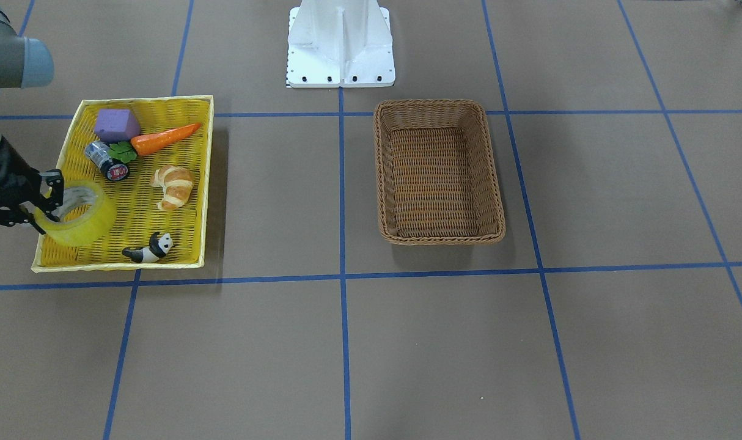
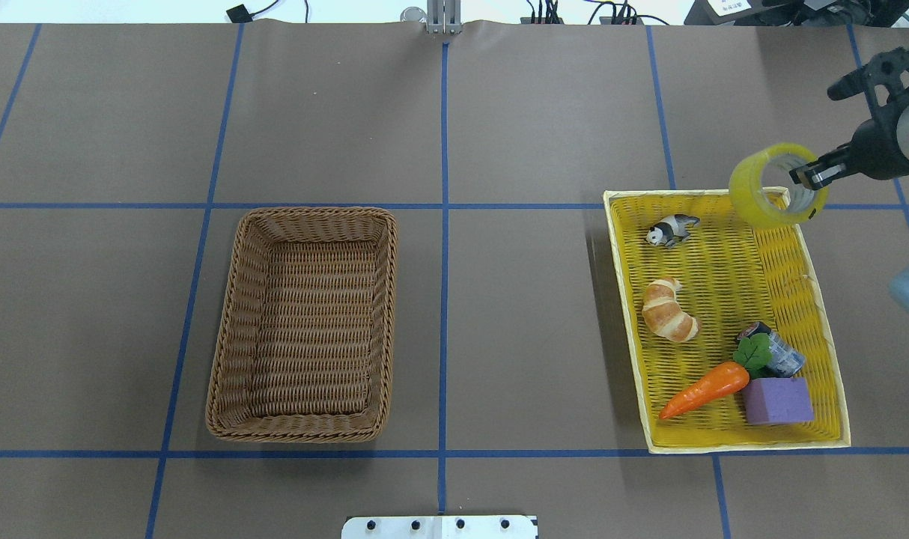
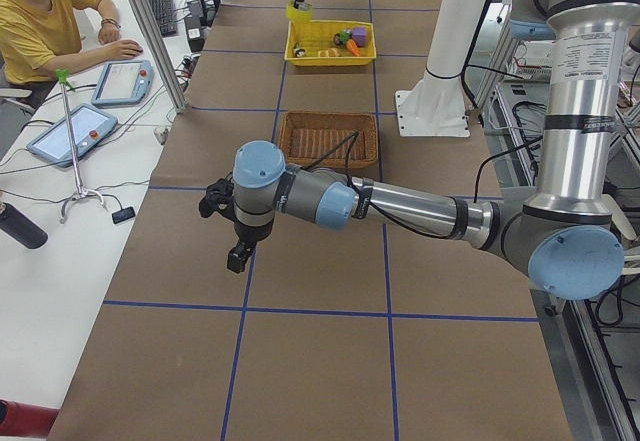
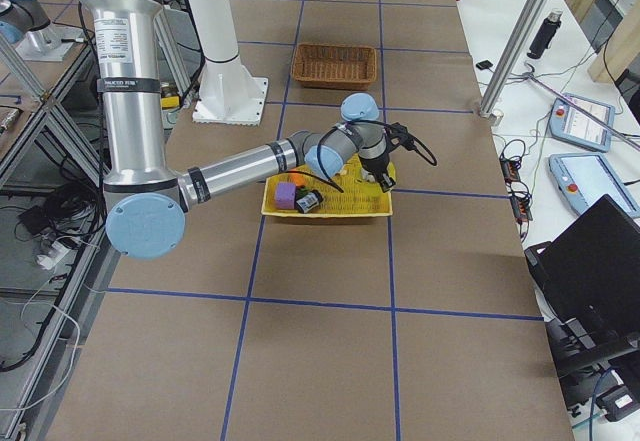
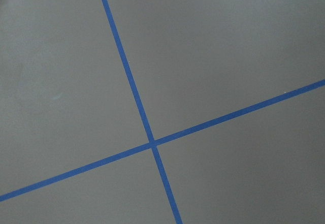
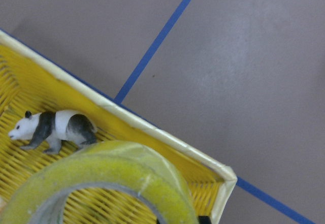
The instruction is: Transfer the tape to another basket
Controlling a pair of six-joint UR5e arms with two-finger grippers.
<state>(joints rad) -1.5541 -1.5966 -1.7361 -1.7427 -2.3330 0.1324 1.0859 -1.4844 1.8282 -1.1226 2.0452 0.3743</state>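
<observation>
The tape, a wide yellow translucent roll, hangs in the air over the far right corner of the yellow tray. My right gripper is shut on the roll's wall, one finger inside the core. It shows the same in the front view, gripper on tape. The right wrist view shows the tape above the tray corner. The brown wicker basket stands empty on the left half. My left gripper hovers over bare table, far from both, and I cannot tell whether it is open or shut.
In the tray lie a panda figure, a croissant, a carrot, a purple block and a small silver cylinder. The white robot base stands on the near side of the baskets. An operator sits at the table's side.
</observation>
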